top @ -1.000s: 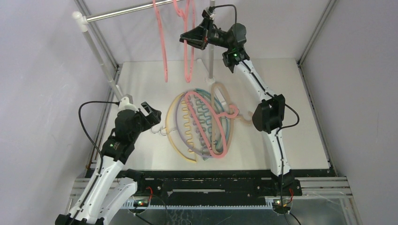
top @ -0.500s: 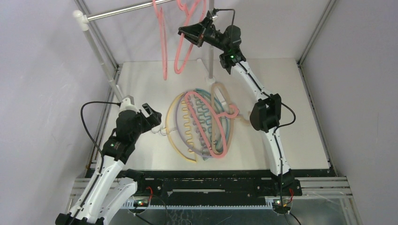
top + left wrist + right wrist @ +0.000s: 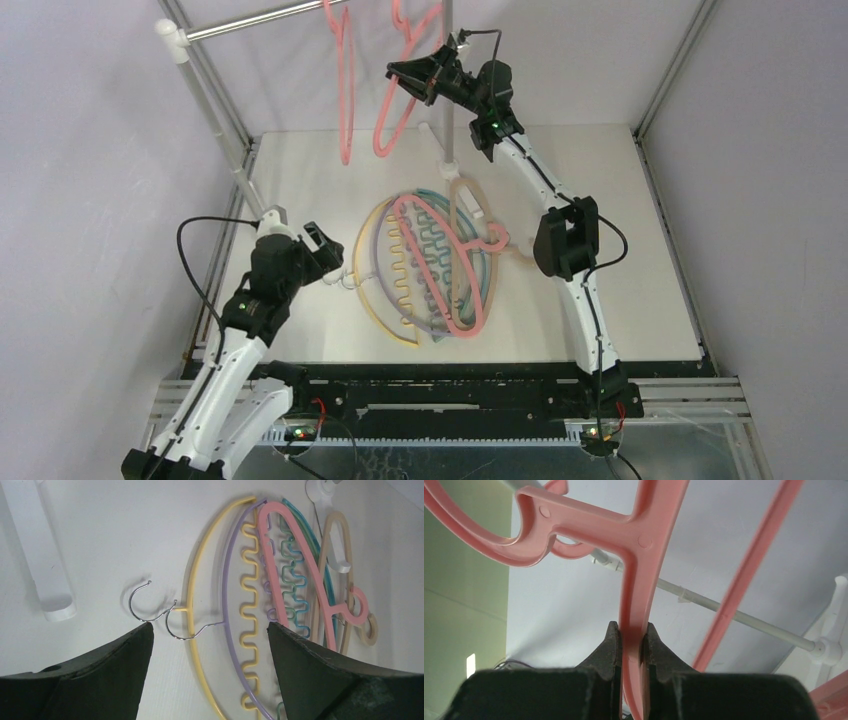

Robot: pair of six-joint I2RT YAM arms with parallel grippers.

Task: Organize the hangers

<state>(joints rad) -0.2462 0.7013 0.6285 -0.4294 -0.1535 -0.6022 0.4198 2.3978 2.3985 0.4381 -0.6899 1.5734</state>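
Two arms are mine. My left gripper [image 3: 330, 252] hangs low, jaws spread wide, by the pile of hangers [image 3: 430, 265] on the table [image 3: 620, 250]. My right gripper [image 3: 405, 78], reaching up high, pinches a pink hanger [image 3: 634, 580] and holds its hook close to the rail [image 3: 260, 22], so it can hang soon.

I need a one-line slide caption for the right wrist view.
Right tool shut on a pink hanger, with the rail behind it and a second pink hanger alongside.
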